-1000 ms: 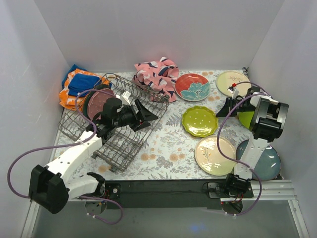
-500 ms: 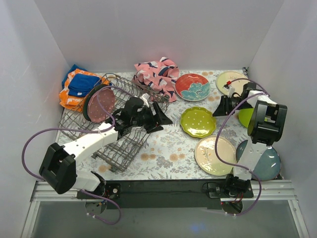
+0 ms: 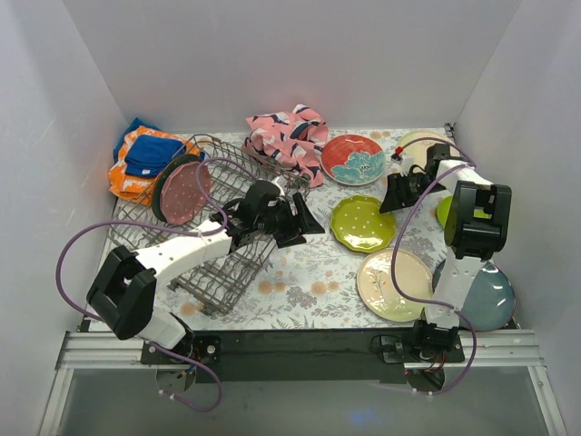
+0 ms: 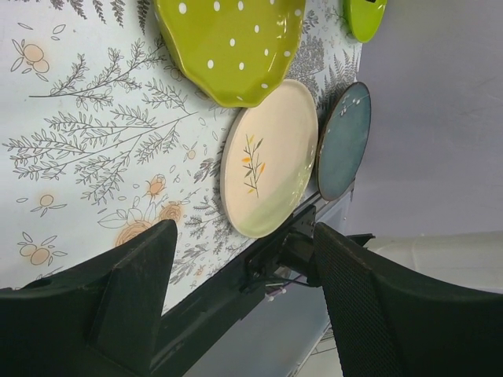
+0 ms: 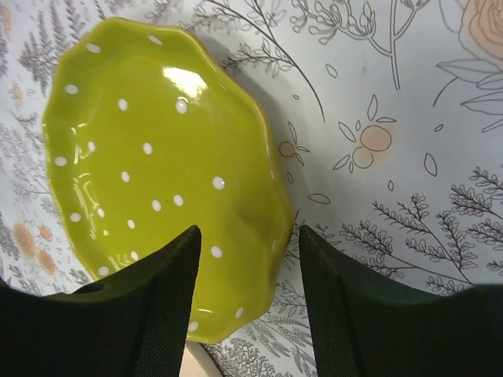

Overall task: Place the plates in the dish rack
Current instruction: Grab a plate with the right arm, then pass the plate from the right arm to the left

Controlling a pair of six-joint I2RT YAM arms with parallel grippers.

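Note:
The grey wire dish rack (image 3: 222,259) sits tilted at the left, with a maroon dotted plate (image 3: 184,191) standing in it. My left gripper (image 3: 309,223) reaches right past the rack, open and empty (image 4: 244,236), and stops short of the green dotted plate (image 3: 364,222). My right gripper (image 3: 387,202) hovers at that plate's far right side, open (image 5: 247,236), the plate's wavy rim (image 5: 157,165) showing between its fingers. A cream plate (image 3: 395,284), a teal plate (image 3: 490,295), a red plate (image 3: 352,159) and another cream plate (image 3: 419,145) lie flat on the mat.
A lime bowl (image 3: 445,211) sits behind the right arm. An orange and blue cloth (image 3: 141,159) lies behind the rack, a pink patterned cloth (image 3: 290,134) at the back middle. White walls close in the left, back and right sides.
My left arm has swung right, away from the rack, leaving the maroon plate standing there. My right gripper has opened and shifted left toward the green plate.

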